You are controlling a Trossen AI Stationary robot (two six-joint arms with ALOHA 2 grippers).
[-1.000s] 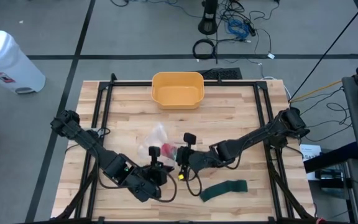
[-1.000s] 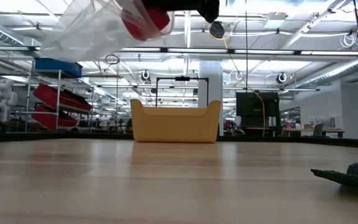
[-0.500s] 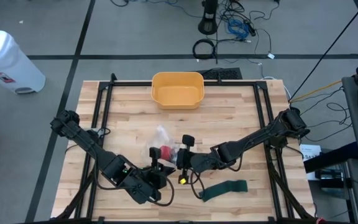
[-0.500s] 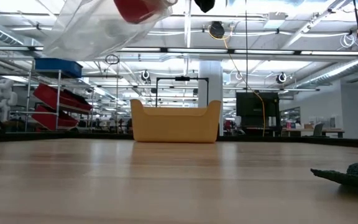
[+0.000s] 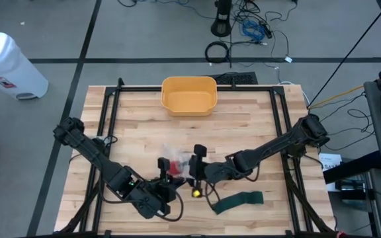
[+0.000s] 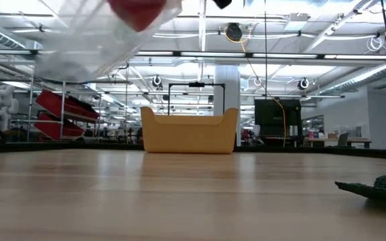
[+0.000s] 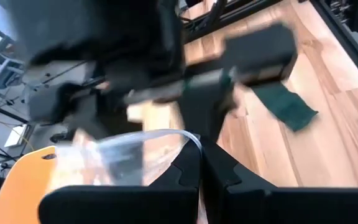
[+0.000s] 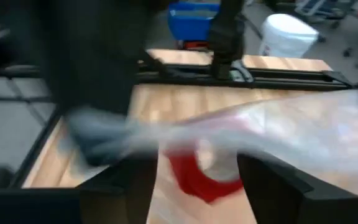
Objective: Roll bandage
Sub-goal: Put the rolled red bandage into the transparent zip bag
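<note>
A clear plastic bag (image 5: 172, 154) with a red roll (image 5: 175, 164) inside hangs above the table's middle; the low view shows the bag (image 6: 92, 40) and the roll (image 6: 137, 9) well clear of the wood. My left gripper (image 5: 165, 181) is shut on the bag. My right gripper (image 5: 192, 169) is open, and in its wrist view its fingers stand on either side of the red roll (image 8: 199, 176). A green bandage (image 5: 239, 201) lies flat on the table at the near right. My left gripper pinches an edge of the clear bag (image 7: 188, 142) between its shut fingers. The fingers come from the table's near left, slanting down. The bag is lifted clear of the table, slack, with the red roll inside it.
A yellow bin (image 5: 189, 94) stands at the table's far edge, in the middle. Black frame rails (image 5: 108, 112) run along the left and right sides. Bare wood lies between the bin and the grippers.
My right gripper has opened and let go of the bag. The bag has swung toward my left gripper and bunched up, and the red roll inside it has shifted the same way. The green bandage has not moved.
</note>
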